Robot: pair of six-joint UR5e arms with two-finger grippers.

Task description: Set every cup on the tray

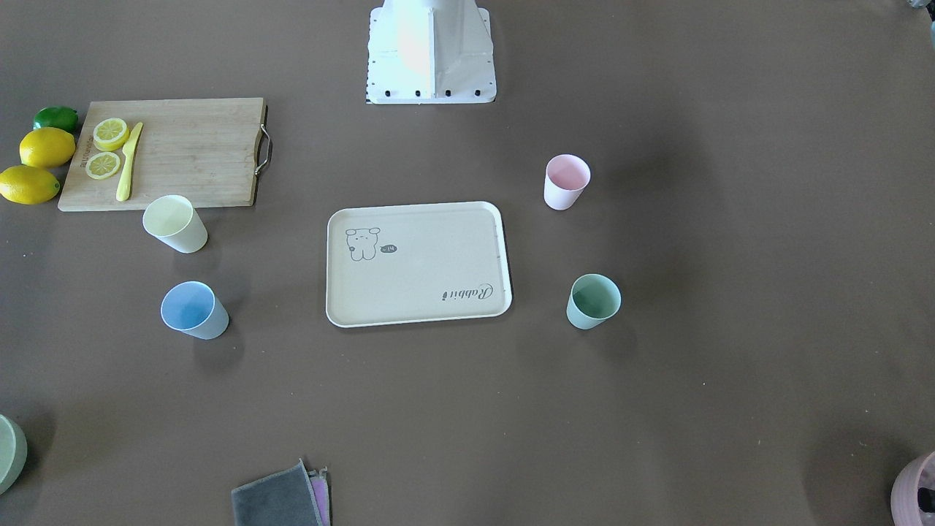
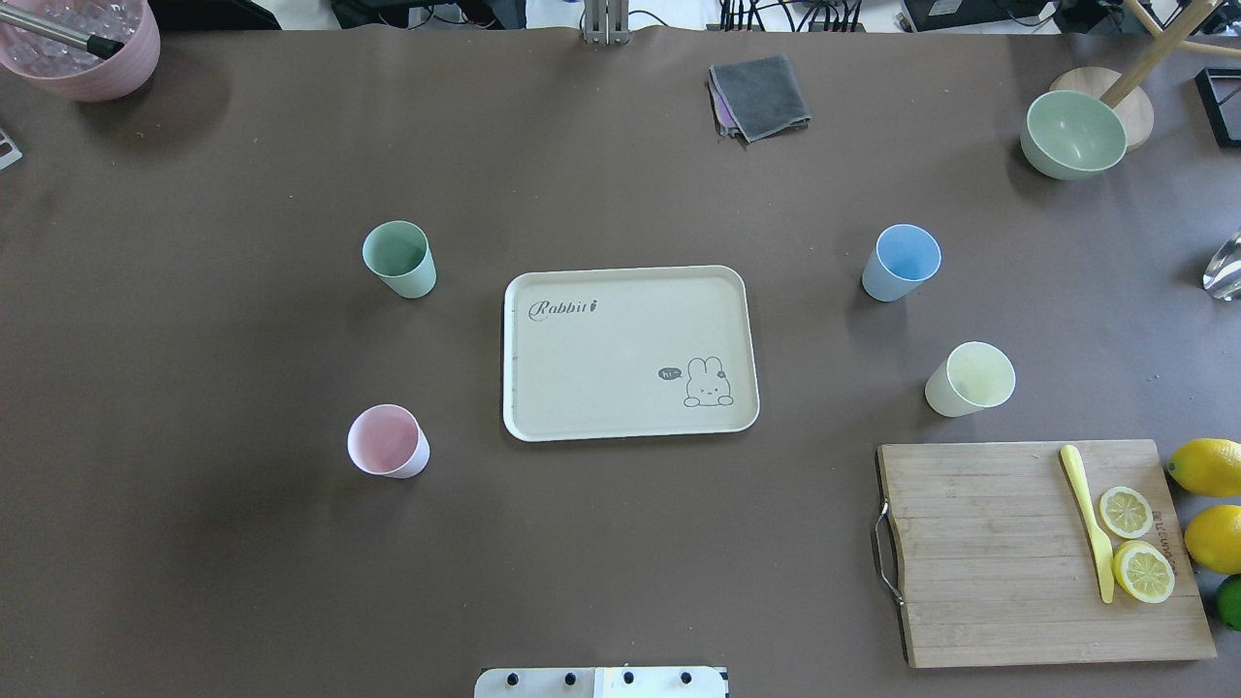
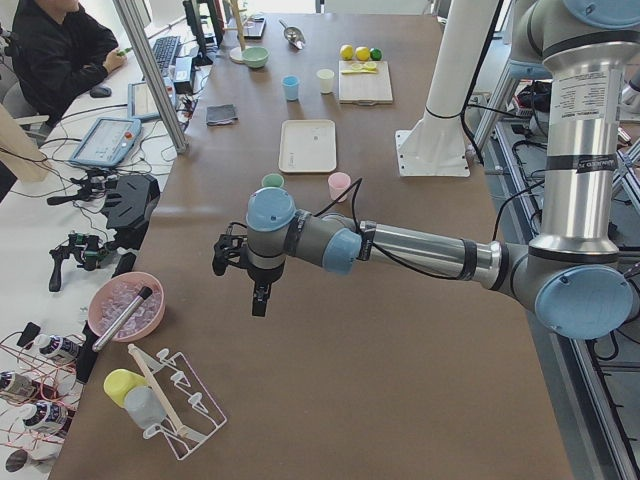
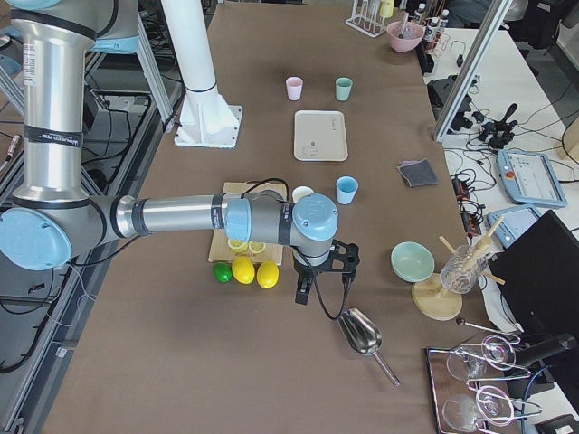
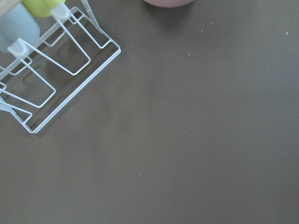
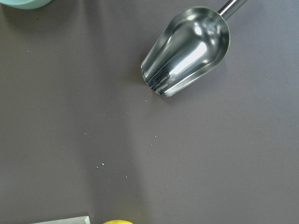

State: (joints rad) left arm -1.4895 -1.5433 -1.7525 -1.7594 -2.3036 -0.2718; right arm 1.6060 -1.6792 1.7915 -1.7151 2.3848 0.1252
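The cream tray [image 2: 620, 359] with the rabbit drawing lies empty at the table's middle, also in the front view [image 1: 416, 267]. Four cups stand upright on the table around it: mint green [image 2: 399, 259] and pink [image 2: 388, 441] to its left, light blue [image 2: 902, 262] and pale yellow [image 2: 970, 379] to its right. My left gripper [image 3: 230, 256] hovers over bare table far from the cups, near the table's left end. My right gripper [image 4: 342, 256] hovers near the right end, beyond the lemons. Both show only in the side views, and both are wide open.
A wooden cutting board [image 2: 999, 572] with lemon slices [image 2: 1125, 511] and a yellow knife [image 2: 1091, 523] lies front right, whole lemons [image 2: 1207, 466] beside it. A green bowl [image 2: 1073, 134], a grey cloth [image 2: 761, 95] and a mauve pot [image 2: 92, 58] stand at the far edge. A metal scoop [image 6: 187, 51] and a wire rack [image 5: 51, 70] lie at the table's ends.
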